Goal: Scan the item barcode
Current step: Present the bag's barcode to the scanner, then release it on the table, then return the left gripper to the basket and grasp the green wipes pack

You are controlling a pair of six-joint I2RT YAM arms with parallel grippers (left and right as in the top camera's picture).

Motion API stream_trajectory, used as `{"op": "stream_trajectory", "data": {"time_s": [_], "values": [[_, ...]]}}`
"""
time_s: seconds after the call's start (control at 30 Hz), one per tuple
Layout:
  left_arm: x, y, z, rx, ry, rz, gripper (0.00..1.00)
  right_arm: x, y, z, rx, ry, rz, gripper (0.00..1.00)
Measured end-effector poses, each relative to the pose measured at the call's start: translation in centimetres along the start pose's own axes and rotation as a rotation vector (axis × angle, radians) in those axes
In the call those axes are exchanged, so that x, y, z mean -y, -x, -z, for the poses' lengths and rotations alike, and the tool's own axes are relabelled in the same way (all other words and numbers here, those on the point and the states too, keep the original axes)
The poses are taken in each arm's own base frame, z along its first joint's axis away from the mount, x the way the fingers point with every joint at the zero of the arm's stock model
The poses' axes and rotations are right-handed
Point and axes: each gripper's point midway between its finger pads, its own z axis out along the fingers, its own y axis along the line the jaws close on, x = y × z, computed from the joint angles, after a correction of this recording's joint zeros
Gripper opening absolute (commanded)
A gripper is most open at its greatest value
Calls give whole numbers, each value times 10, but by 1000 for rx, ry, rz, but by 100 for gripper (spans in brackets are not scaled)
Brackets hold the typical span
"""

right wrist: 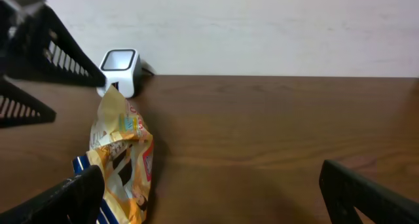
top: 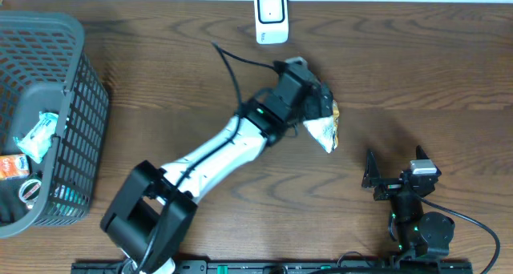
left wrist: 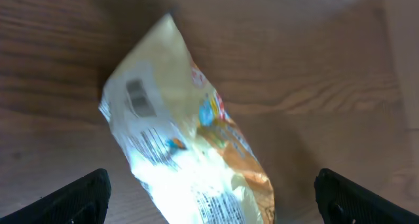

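Closest to the overhead lens is the bulky black shoulder of the left arm [top: 148,214], low in the frame left of centre. At the far left edge sits a grey wire basket [top: 90,134] with a few small packets [top: 36,138] in it. From the shoulder the white and black arm slants up toward the middle of the frame. It ends in the left gripper [left wrist: 211,199], which hangs over a yellow and white snack bag [top: 325,131].

The left wrist view shows its two fingertips [left wrist: 82,196] spread wide. The bag [left wrist: 177,139] lies on the wooden table [top: 417,66] between them and touches neither, so nothing is gripped. The print on the bag is too blurred to pick out a barcode.

A white barcode scanner [top: 271,16] stands at the top edge of the frame, up and left of the bag and apart from it. At the lower right the right gripper [top: 395,170] hangs still above the table, well apart from the bag. Its jaws are wide open and hold nothing.
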Motion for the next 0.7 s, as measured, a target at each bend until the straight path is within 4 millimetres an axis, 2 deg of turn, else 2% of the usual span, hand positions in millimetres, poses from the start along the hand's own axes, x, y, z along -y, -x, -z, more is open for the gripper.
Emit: {"op": "stream_trajectory", "data": {"time_s": [0.1, 0.2, 0.27, 0.33, 0.4, 0.5, 0.53, 0.57, 0.6, 0.67, 0.7], "values": [[-7, -6, -1, -8, 44, -25, 93, 0, 0, 0, 0, 0, 0, 99], [-29, -4, 9, -34, 116, -37, 93, 0, 0, 0, 0, 0, 0, 99], [-42, 7, 26, -28, 156, -45, 93, 0, 0, 0, 0, 0, 0, 99], [-54, 21, 53, -29, 192, -46, 93, 0, 0, 0, 0, 0, 0, 99], [-61, 52, 92, 27, 205, -30, 93, 0, 0, 0, 0, 0, 0, 99], [-72, 117, 174, 207, 206, 14, 94, 0, 0, 0, 0, 0, 0, 99], [-78, 131, 198, 258, 210, 29, 94, 0, 0, 0, 0, 0, 0, 99], [-94, 152, 238, 355, 232, 60, 93, 0, 0, 0, 0, 0, 0, 99], [-109, 164, 264, 420, 257, 88, 94, 0, 0, 0, 0, 0, 0, 99], [-134, 179, 303, 517, 305, 127, 93, 0, 0, 0, 0, 0, 0, 99], [-153, 186, 327, 578, 350, 158, 93, 0, 0, 0, 0, 0, 0, 99]]}}
